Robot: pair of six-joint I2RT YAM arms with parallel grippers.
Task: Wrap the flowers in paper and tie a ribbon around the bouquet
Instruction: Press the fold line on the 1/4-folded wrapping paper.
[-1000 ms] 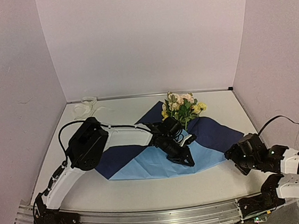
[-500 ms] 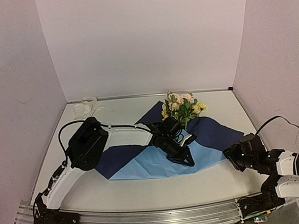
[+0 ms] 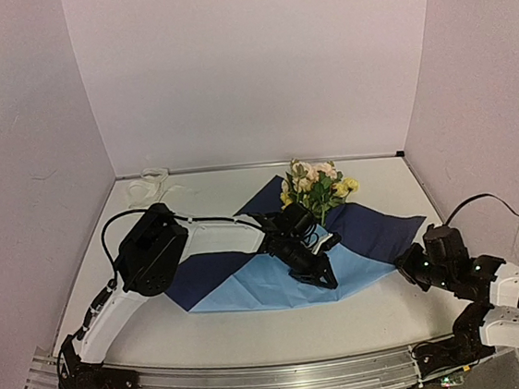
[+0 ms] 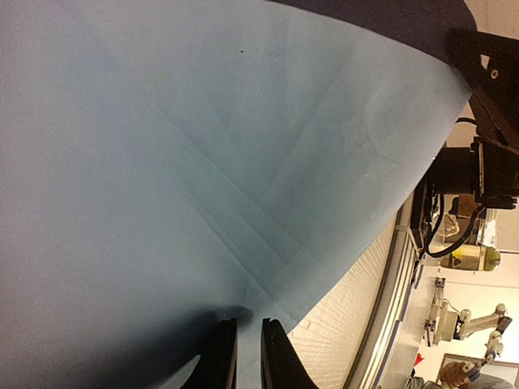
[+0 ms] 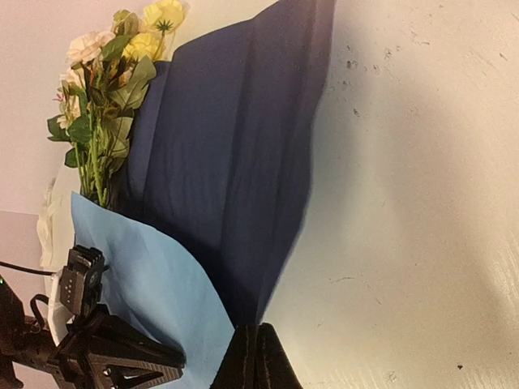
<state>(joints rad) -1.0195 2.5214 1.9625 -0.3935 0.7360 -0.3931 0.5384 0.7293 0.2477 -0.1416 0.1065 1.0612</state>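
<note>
- Right gripper (image 5: 256, 336) has just snapped shut from wide open, pinching the paper (image 5: 227, 162) at its dark-blue edge (near-right of the flowers (image 5: 101, 89)).
- Paper lies spread beneath the flowers; folding can probably start.

Paper (image 3: 251, 288) lies centred on the table (image 3: 255, 330), flowers (image 3: 316, 184) at its far edge (stems tucked under a flap). Ribbon (image 3: 150, 183) sits far left, well apart. Left gripper (image 3: 326, 279) rests on the paper, right gripper (image 3: 405, 266) at its right corner.
</note>
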